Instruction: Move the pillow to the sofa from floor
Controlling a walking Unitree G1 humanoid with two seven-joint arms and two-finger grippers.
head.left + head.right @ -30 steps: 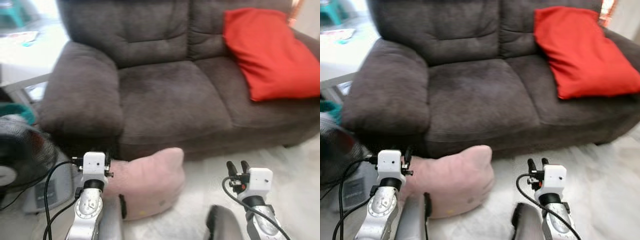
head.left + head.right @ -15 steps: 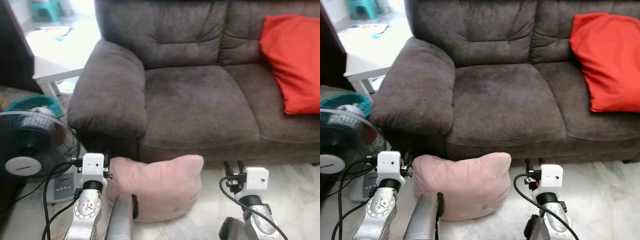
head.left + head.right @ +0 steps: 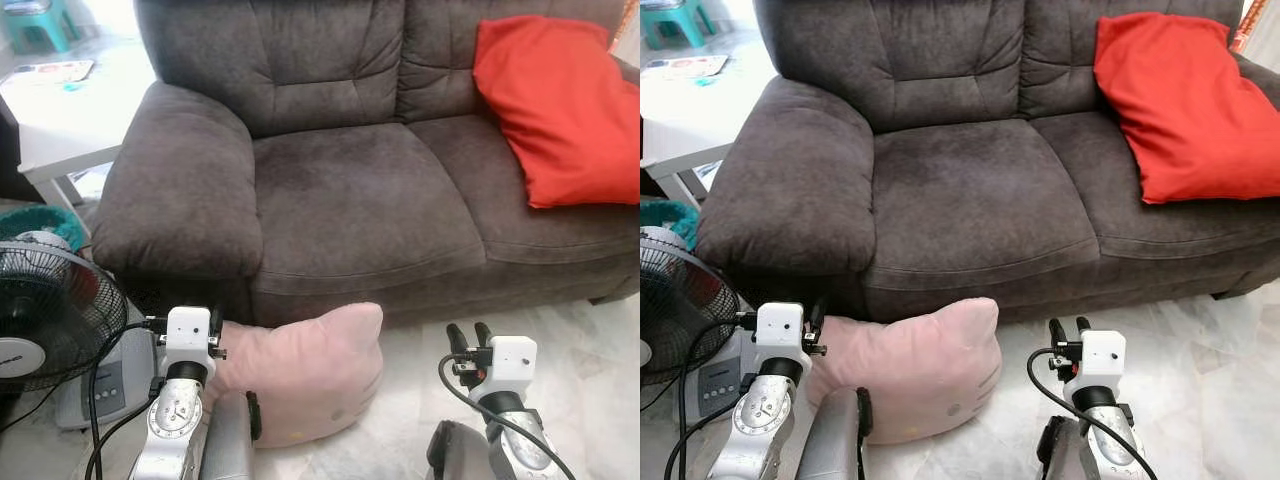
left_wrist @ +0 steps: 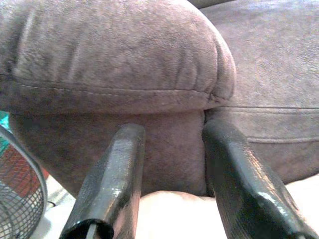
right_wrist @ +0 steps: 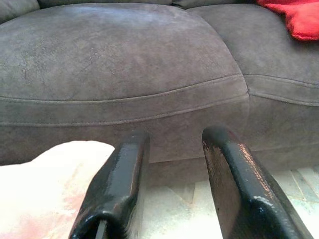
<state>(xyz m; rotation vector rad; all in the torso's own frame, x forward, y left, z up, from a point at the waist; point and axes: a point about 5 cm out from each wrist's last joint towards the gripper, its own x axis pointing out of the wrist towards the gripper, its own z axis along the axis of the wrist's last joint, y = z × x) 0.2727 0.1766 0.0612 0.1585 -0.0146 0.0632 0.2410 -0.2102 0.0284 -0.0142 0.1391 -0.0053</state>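
A pink cat-face pillow (image 3: 305, 375) lies on the floor against the front of the dark brown sofa (image 3: 350, 190), below its left seat. My left gripper (image 4: 172, 134) is open and empty, held low at the pillow's left end, pointing at the sofa's armrest (image 3: 175, 200). The pillow's top edge (image 4: 174, 219) shows just under its fingers. My right gripper (image 3: 469, 333) is open and empty too, hovering a short way right of the pillow, whose end (image 5: 50, 189) shows beside its left finger (image 5: 117, 189). Neither gripper touches the pillow.
A red pillow (image 3: 555, 105) leans on the sofa's right seat and back. A standing fan (image 3: 45, 320) with its grey base (image 3: 110, 385) is close to my left arm. A white table (image 3: 50, 140) stands beyond the armrest. Pale tiled floor (image 3: 590, 350) lies to the right.
The camera swung left and then partly back right, so the whole scene shifted. The pillow stays on the floor by the sofa, and both grippers hold the same open pose.
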